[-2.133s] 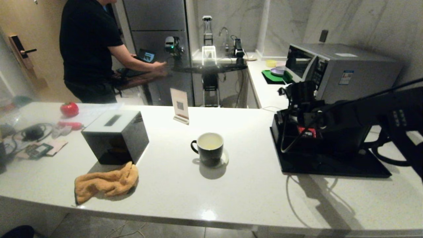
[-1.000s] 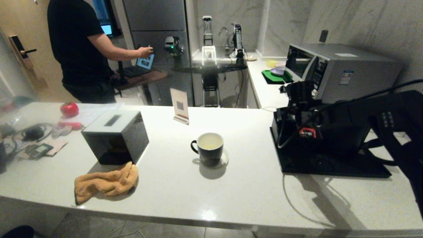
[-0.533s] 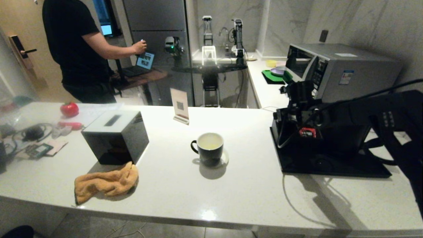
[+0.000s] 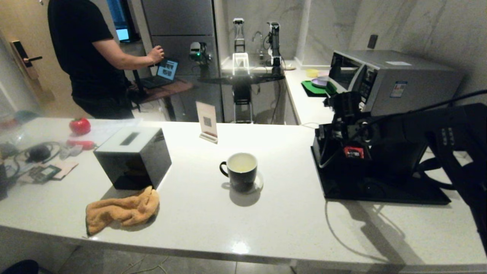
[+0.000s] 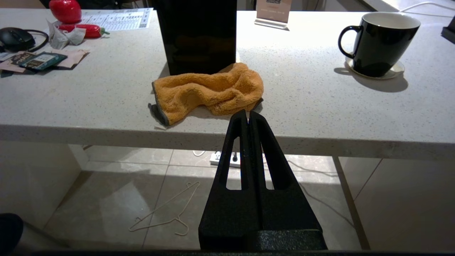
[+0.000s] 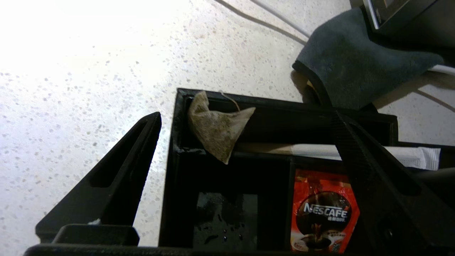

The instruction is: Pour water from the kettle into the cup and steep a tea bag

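Observation:
The cup (image 4: 239, 172), black outside and white inside, stands on a small coaster mid-counter with pale yellowish water (image 4: 241, 162) in it. My right gripper (image 4: 330, 141) hangs open over the left end of the low black compartment tray (image 4: 380, 195). In the right wrist view, the right gripper (image 6: 245, 115) stands with its jaws wide apart on either side of a tan tea bag (image 6: 217, 132), which leans in the tray's corner compartment, untouched. My left gripper (image 5: 247, 115) is shut and empty above the level of the counter's front edge. I cannot make out the kettle behind the dark right arm.
A black tissue box (image 4: 133, 156) and an orange cloth (image 4: 121, 210) lie left of the cup. The tray (image 6: 284, 106) also holds a red Nescafe sachet (image 6: 325, 213) and white sachets (image 6: 394, 153). A grey cloth (image 6: 355, 74) and a microwave (image 4: 395, 82) are behind it.
My right arm has shifted slightly left over the tray, its gripper staying open. The person in the background has moved. The cup has not moved.

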Robot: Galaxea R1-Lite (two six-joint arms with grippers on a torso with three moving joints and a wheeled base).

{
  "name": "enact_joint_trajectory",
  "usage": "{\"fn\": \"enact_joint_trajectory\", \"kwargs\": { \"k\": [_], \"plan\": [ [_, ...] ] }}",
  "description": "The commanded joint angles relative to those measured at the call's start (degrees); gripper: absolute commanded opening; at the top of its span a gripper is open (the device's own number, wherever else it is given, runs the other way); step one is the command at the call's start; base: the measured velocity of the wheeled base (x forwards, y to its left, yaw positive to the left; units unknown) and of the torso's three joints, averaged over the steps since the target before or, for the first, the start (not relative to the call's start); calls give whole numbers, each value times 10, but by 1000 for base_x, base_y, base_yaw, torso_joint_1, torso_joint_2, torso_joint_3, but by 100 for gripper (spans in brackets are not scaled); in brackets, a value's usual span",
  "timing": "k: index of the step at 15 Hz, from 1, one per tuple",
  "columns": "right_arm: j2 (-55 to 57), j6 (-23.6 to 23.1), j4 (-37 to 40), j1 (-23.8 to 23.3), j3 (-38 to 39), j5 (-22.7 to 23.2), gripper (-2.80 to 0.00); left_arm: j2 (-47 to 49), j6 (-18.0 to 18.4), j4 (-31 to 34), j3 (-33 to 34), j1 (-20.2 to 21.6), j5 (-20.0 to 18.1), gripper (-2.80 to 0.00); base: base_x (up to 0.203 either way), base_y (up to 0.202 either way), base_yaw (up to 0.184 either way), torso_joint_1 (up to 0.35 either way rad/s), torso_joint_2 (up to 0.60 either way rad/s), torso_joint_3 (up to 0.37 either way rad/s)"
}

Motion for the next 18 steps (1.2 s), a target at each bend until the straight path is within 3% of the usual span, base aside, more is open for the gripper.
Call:
{"fn": "enact_joint_trajectory", "kwargs": {
  "k": [1, 6, 14, 18],
  "plan": [
    [-1, 2, 9, 0, -1, -1, 0, 0, 0, 0, 0, 0, 1, -280, 0, 0, 0, 0, 0, 0],
    [-4, 65, 101, 0, -57, -1, 0, 0, 0, 0, 0, 0, 0, -280, 0, 0, 0, 0, 0, 0],
    [-3, 80, 133, -9, -68, -6, 0, 0, 0, 0, 0, 0, 0, -280, 0, 0, 0, 0, 0, 0],
    [-5, 118, 154, -9, -71, -5, 0, 0, 0, 0, 0, 0, 0, -280, 0, 0, 0, 0, 0, 0]
  ]
}}
